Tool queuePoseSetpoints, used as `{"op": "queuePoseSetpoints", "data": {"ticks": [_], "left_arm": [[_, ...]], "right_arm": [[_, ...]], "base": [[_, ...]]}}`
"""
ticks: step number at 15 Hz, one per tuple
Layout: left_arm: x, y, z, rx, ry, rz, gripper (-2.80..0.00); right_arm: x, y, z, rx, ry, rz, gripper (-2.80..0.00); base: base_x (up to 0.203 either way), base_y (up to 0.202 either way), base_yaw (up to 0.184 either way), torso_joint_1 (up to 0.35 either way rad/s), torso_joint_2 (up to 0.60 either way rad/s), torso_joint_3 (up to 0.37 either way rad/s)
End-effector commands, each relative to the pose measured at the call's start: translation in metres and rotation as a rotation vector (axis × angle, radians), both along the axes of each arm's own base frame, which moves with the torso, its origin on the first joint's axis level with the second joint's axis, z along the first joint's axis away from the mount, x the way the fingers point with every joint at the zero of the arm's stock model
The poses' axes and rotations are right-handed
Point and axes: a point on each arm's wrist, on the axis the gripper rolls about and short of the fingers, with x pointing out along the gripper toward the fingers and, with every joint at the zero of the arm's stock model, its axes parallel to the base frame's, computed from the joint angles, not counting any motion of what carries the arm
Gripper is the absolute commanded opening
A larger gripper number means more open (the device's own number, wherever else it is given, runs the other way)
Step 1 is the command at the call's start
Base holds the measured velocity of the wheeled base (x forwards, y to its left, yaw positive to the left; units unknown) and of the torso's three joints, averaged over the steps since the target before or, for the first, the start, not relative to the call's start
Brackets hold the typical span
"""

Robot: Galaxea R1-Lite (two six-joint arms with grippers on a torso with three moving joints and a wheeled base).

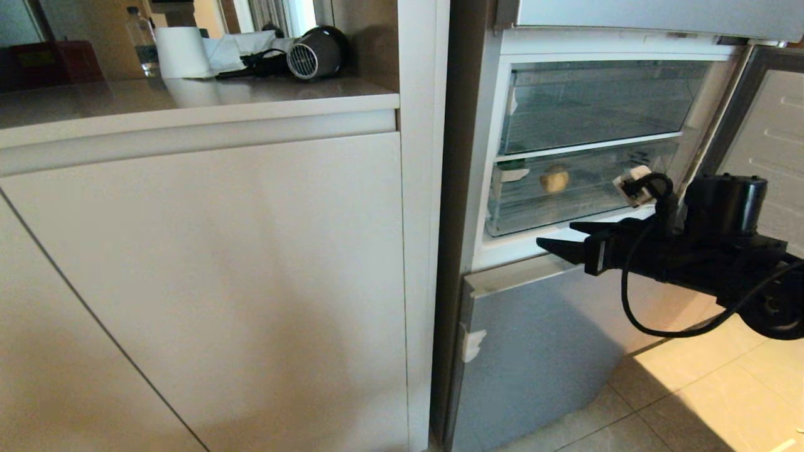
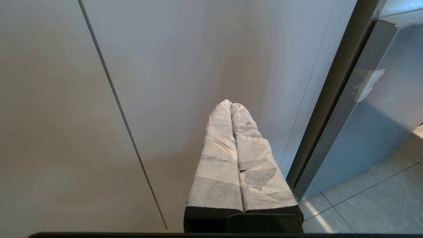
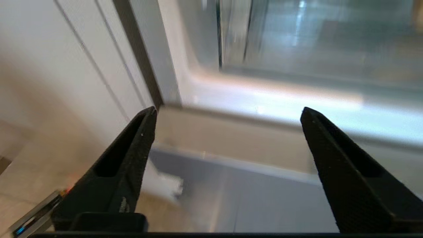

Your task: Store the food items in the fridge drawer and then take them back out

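Note:
The middle fridge compartment stands open, its front [image 1: 769,125] swung out to the right. Inside are two clear drawers. In the lower fridge drawer [image 1: 584,204] lies a golden-brown lump [image 1: 554,180]; a dark green shape [image 1: 513,165] shows at the drawer's left end, mostly hidden by the shelf edge. My right gripper [image 1: 556,234] [image 3: 228,110] hovers just outside and below that drawer, over the top edge of the lowest front [image 1: 534,351], open and empty. My left gripper [image 2: 231,104], its fingers wrapped in white tape, is shut on nothing and faces the white cabinet [image 2: 198,49].
White cabinet fronts [image 1: 220,282] fill the left. On the counter [image 1: 188,100] stand a hair dryer [image 1: 317,53], a paper roll [image 1: 182,53], a water bottle [image 1: 141,41] and a red box [image 1: 53,63]. Tiled floor [image 1: 710,389] lies at the lower right.

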Motion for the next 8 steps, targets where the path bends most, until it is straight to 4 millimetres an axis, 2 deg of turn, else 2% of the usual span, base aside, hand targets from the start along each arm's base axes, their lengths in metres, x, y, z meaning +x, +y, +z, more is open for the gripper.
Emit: {"op": "queuePoseSetpoints", "data": {"ticks": [1,4,8], "left_arm": [[0.001,0.0,-0.003,0.0,0.01,0.0,-2.8],[0.001,0.0,-0.003,0.0,0.01,0.0,-2.8],[0.001,0.0,-0.003,0.0,0.01,0.0,-2.8]], "right_arm": [[0.013,0.003,0.003,-0.003,-0.025,-0.025,0.0],[0.028,0.008,0.004,-0.003,-0.041,-0.081,0.0],[0.036,0.019,0.008,-0.004,-0.07,-0.056,0.0]], "base": [[0.0,0.0,0.0,0.0,0.0,0.0],[0.0,0.0,0.0,0.0,0.0,0.0],[0.0,0.0,0.0,0.0,0.0,0.0]]}}
